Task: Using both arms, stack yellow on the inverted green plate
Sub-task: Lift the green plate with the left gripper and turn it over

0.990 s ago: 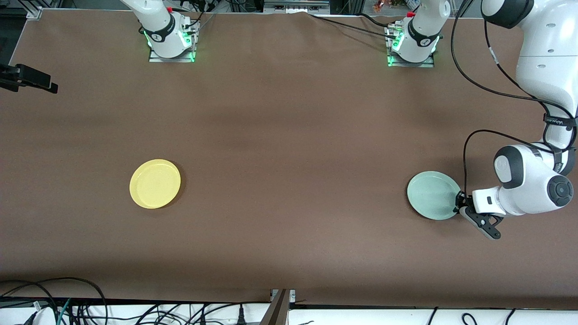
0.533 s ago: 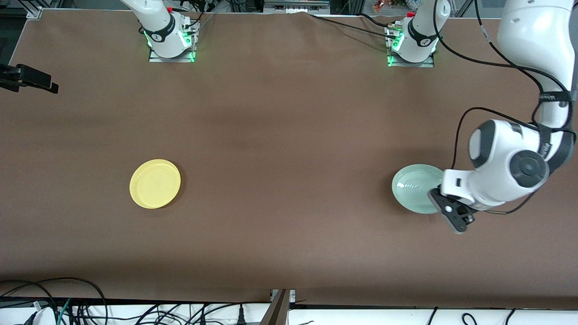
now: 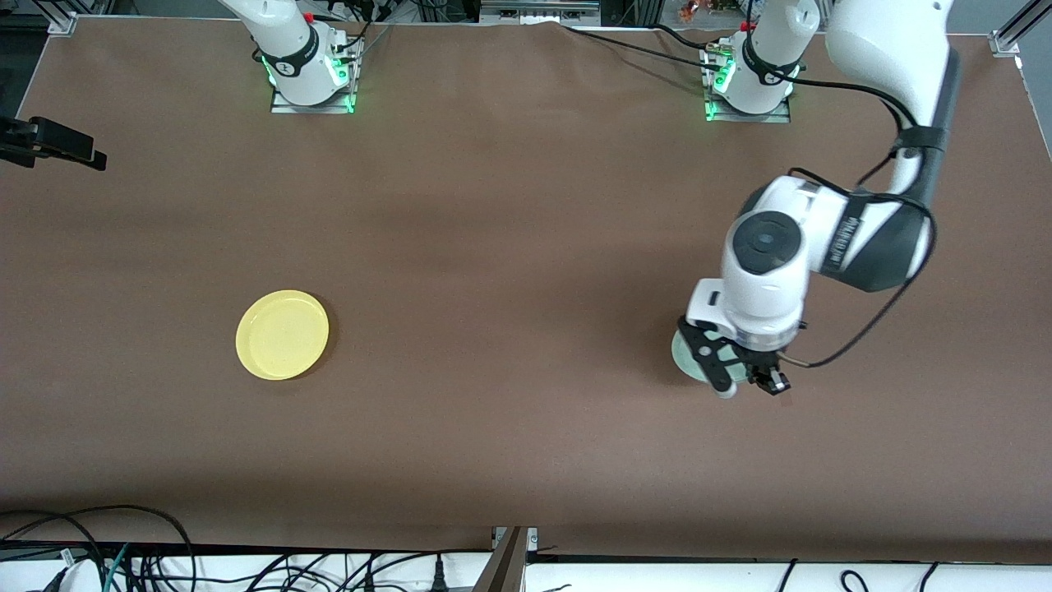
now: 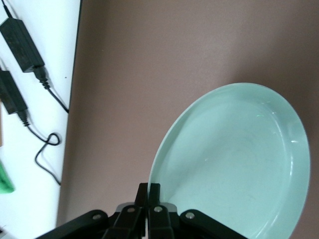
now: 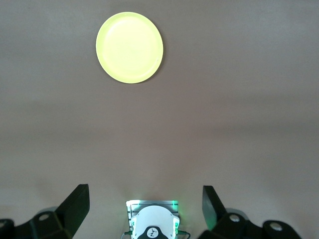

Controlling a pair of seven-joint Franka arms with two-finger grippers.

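Note:
The yellow plate lies flat and rim up on the brown table toward the right arm's end; it also shows in the right wrist view. My left gripper is shut on the rim of the green plate and holds it off the table, tilted steeply. In the left wrist view the fingers pinch the rim, and the green plate's hollow side faces the camera. The wrist hides most of the plate in the front view. My right gripper is open and empty, high over the table, at the left edge of the front view.
The right arm's base and the left arm's base stand at the table's edge farthest from the front camera. My right gripper sticks in at the right arm's end. Cables lie below the near edge. Power adapters lie off the table.
The left gripper has lifted the green plate by its rim, carried it toward the right arm's end and turned its wrist, so the plate is tilted. The yellow plate has not moved.

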